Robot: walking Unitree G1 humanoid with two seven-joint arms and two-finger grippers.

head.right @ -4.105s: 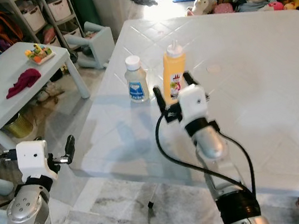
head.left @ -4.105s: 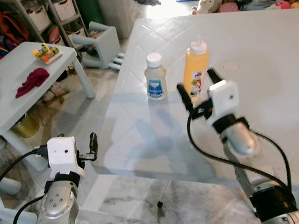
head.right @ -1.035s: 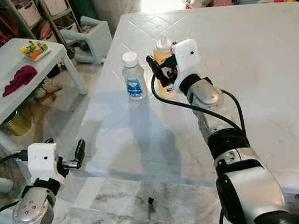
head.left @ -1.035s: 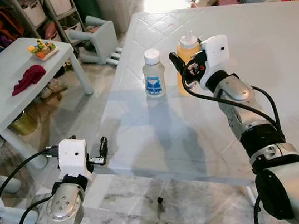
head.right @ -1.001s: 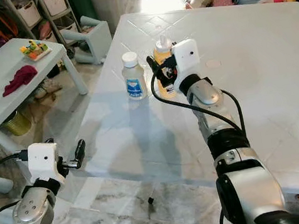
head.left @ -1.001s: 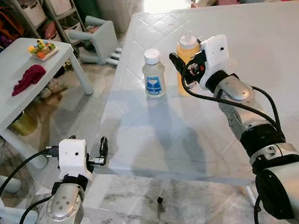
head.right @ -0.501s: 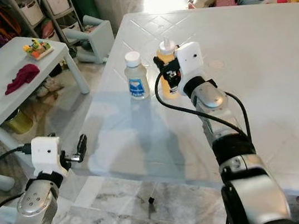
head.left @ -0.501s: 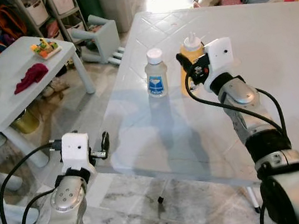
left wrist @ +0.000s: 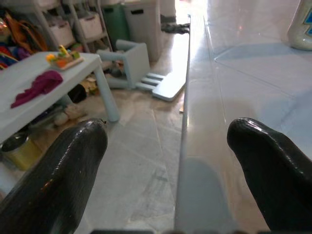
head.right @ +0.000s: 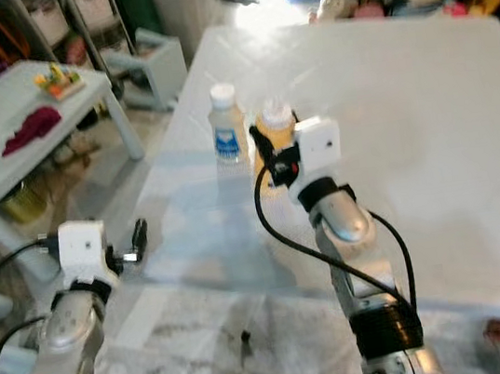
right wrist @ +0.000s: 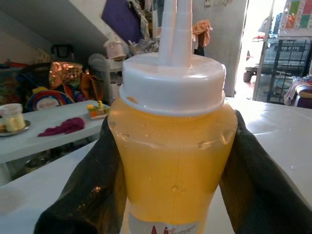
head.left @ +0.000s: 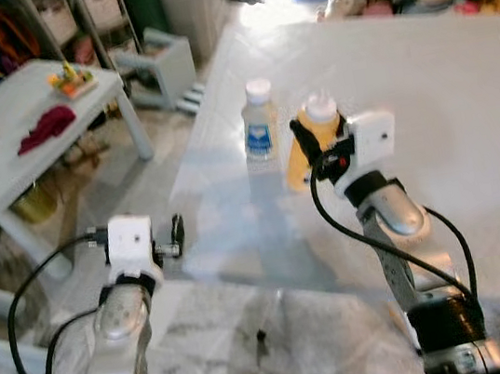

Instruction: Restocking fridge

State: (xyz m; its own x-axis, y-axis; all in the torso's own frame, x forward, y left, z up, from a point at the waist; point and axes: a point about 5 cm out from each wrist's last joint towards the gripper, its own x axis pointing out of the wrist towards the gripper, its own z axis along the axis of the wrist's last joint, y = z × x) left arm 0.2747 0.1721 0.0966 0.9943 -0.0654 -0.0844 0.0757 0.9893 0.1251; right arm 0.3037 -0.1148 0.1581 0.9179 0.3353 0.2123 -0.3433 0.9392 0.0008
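The right gripper [head.left: 321, 139] is clamping the yellow squeeze bottle [head.left: 311, 136]; in the right wrist view its two black fingers [right wrist: 85, 190] are pressing flat against both sides of the bottle's body just under the white cap [right wrist: 173, 80], a grip the head views are blurring; that view is also showing droplets inside the bottle and a sliver of label at its base, details the head cameras are not resolving. Whether the bottle is standing on the white table [head.left: 466, 117] or is raised off it, I cannot tell. At about ten o'clock from the bottle, just beside it and apart, a small clear bottle with a white cap and blue label [head.left: 260, 131] is standing upright on the table. The left gripper [head.left: 178, 233] is hovering off the table's near edge, at roughly eight o'clock from the bottles; its wrist view is showing the fingers [left wrist: 63, 170] spread wide with nothing between them, the table edge running between. Further out, at ten o'clock, a low pale side table [head.left: 11, 161] is carrying a dark red cloth [head.left: 42, 129].
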